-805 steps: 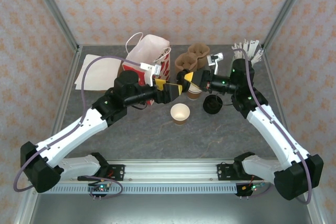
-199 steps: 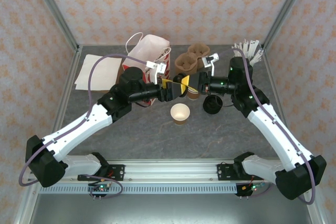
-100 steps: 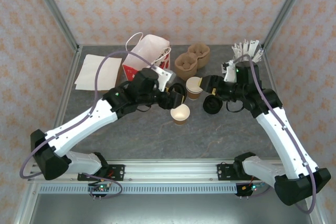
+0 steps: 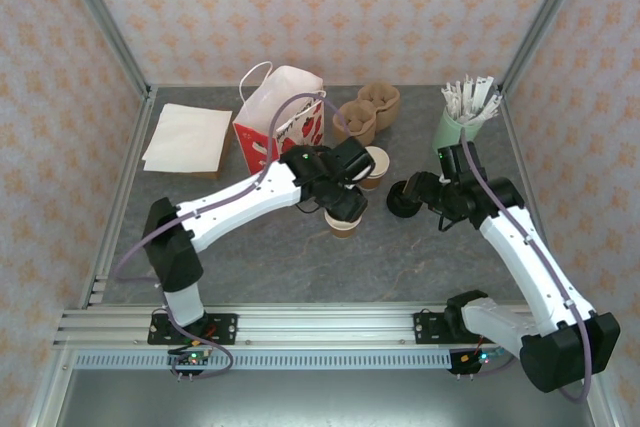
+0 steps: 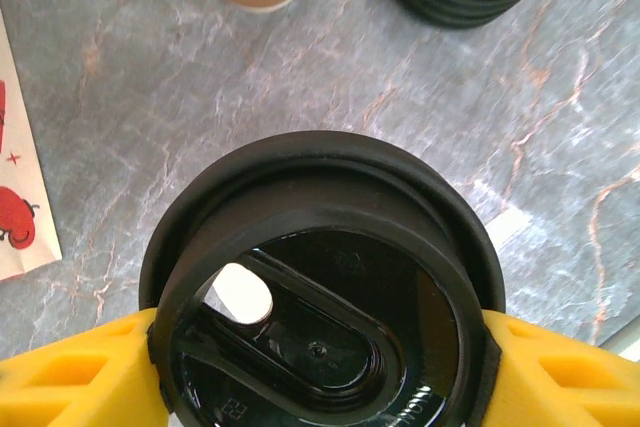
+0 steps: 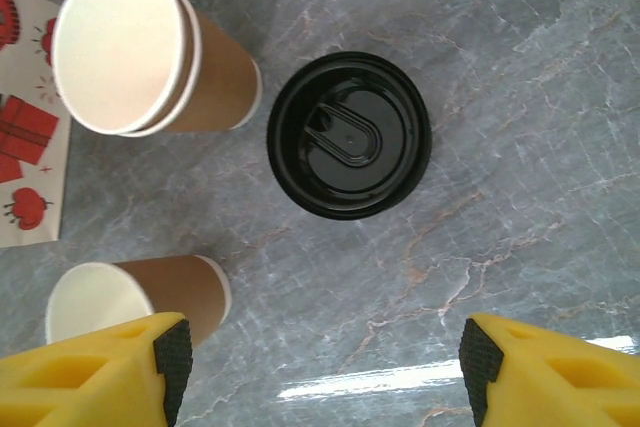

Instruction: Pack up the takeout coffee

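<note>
Light: bright and even in all three views; we read it as coming from overhead.
Shadows: soft and faint on the table [image 4: 300,267] beside the arms.
Glare: we note a white streak low in the right wrist view and a sheen on the black lid [image 5: 320,347].
Focus: yellow fingers [image 6: 90,372] soft, marbling sharp.

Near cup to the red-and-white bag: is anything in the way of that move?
Yes. In the top view the left hand, holding a black lid, hides the cup's mouth, and its forearm crosses between cup and bag. The table beneath it is hidden.
</note>
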### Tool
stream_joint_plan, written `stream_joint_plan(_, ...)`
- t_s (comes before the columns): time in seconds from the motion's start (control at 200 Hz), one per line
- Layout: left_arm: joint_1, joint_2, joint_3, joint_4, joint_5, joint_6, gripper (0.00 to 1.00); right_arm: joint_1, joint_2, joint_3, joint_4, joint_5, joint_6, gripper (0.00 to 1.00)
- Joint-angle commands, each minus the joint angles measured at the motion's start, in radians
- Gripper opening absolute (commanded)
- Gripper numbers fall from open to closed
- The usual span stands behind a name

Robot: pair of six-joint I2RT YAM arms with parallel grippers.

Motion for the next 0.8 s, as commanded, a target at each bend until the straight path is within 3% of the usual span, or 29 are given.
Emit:
stream_joint_plan(0.0, -0.014, 0.038, 0.062, -0.113, -0.022, 0.005, 0.62, -0.005, -0.007, -0.033, 0.003, 0.052, -0.006, 0.73)
stream_joint_plan(0.796, -0.016, 0.181, 0.130, -0.136, -0.082, 0.017, 0.63, -0.005, -0.003, -0.070, 0.047, 0.003, 0.005, 0.72)
